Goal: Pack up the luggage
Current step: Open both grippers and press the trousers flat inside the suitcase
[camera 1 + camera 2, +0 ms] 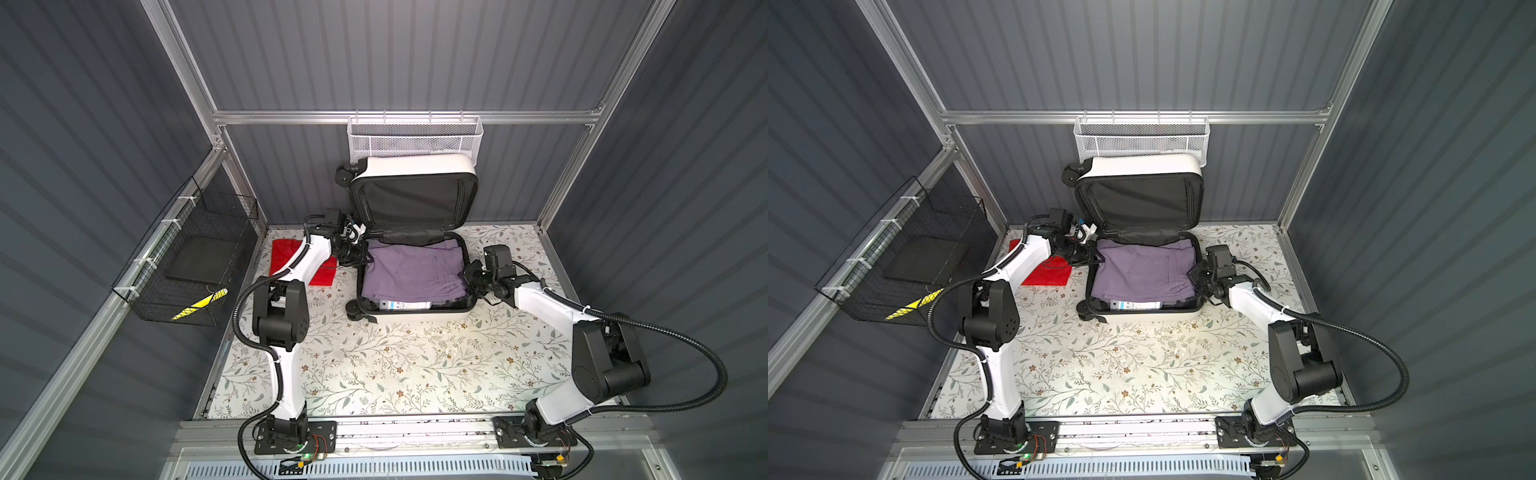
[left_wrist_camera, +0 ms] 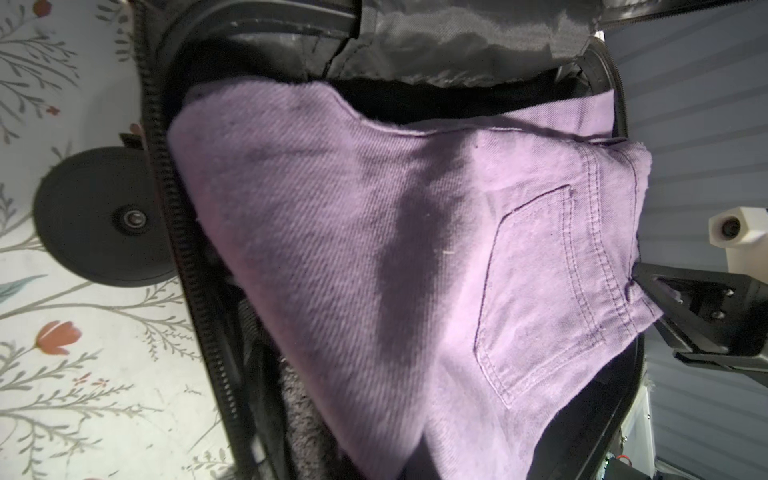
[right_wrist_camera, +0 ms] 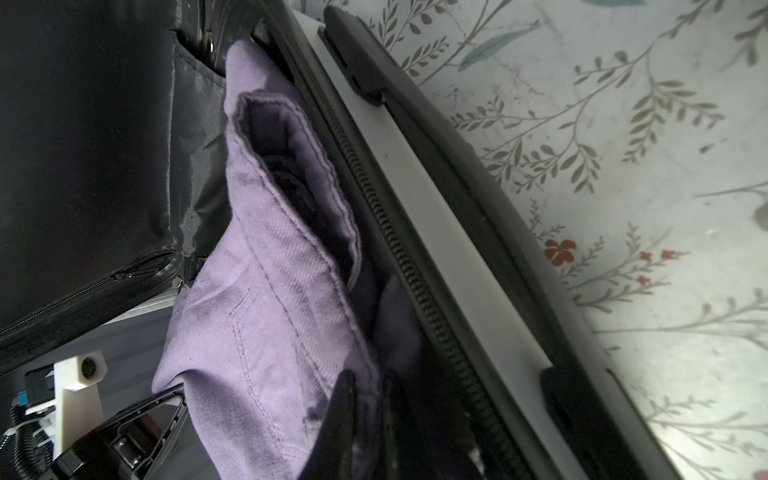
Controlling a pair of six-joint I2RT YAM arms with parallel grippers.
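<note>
On the leaf-and-flower patterned table cover (image 1: 374, 365), the small white hard-shell luggage (image 1: 419, 318) lies open. The folded purple denim trousers (image 1: 411, 272) span its lower half, long axis running side to side between the arms. The right gripper (image 1: 471, 276) pinches the end on its own side, jaws narrow. Slightly farther back, the left gripper (image 1: 368, 258) nips the opposite corner likewise. Both forearms reach in low, wrists turned toward each other, so both likely need to lower together. Behind, the black-lined lid (image 1: 411, 203) stands upright.
</note>
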